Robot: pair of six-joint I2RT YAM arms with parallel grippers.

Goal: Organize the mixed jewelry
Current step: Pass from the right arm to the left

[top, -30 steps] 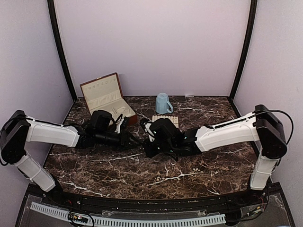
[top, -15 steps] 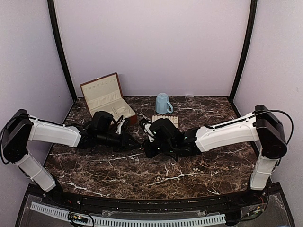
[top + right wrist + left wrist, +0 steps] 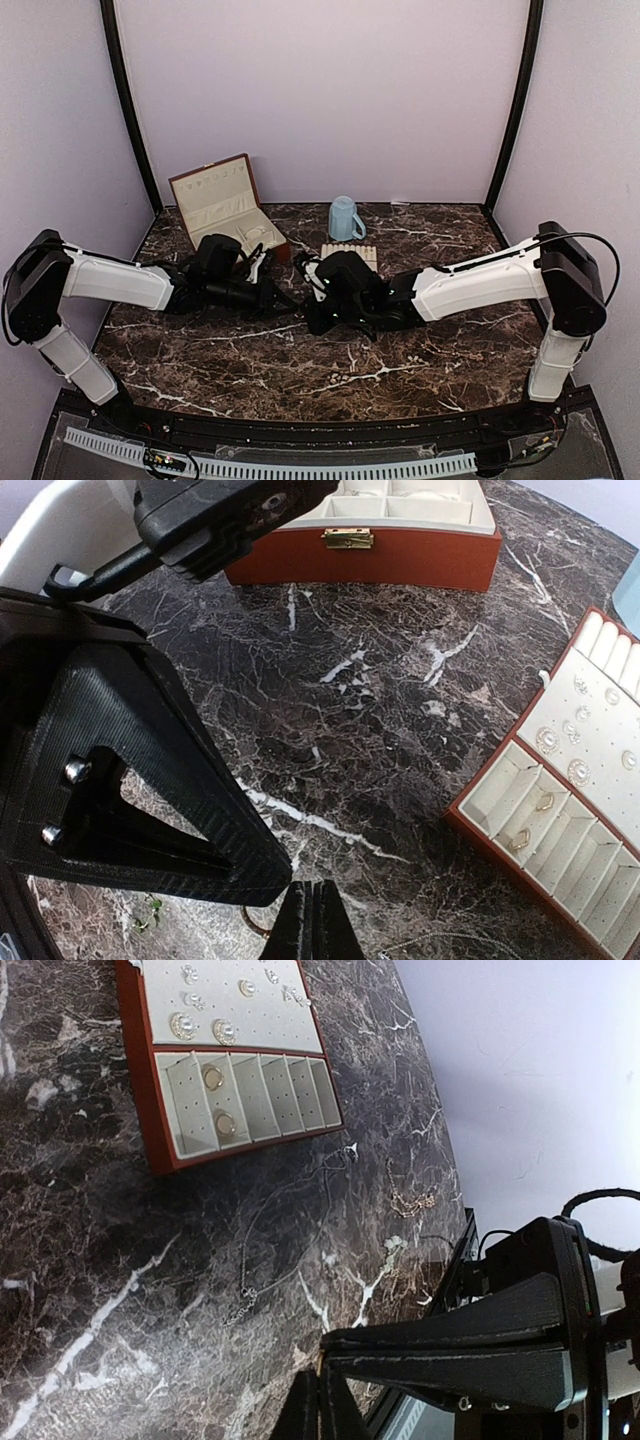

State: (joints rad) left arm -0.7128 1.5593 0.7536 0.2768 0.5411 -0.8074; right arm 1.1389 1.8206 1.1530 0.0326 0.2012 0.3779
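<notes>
Both grippers meet tip to tip over the marble in front of the slotted tray (image 3: pixel 350 252). My left gripper (image 3: pixel 288 300) (image 3: pixel 320 1392) is shut, and a sliver of a thin gold hoop (image 3: pixel 320 1359) shows between its tips. My right gripper (image 3: pixel 308 322) (image 3: pixel 318 908) is shut too. An arc of the hoop (image 3: pixel 250 922) curves beside its tips; I cannot tell whether it grips the hoop. Of the mixed jewelry, pearl earrings (image 3: pixel 183 1027) and rings (image 3: pixel 213 1077) sit in the tray. A silver chain (image 3: pixel 243 1295) and a gold chain (image 3: pixel 408 1200) lie loose on the table.
The reddish-brown box (image 3: pixel 215 200) (image 3: pixel 360 555) stands open at the back left. A blue mug (image 3: pixel 344 218) stands behind the tray, whose red rim (image 3: pixel 480 830) lies right of my right gripper. The tabletop is dark veined marble (image 3: pixel 330 375).
The left jaws have closed from partly open to shut, and the left gripper has crept slightly right toward the right one. The right arm has stayed put.
</notes>
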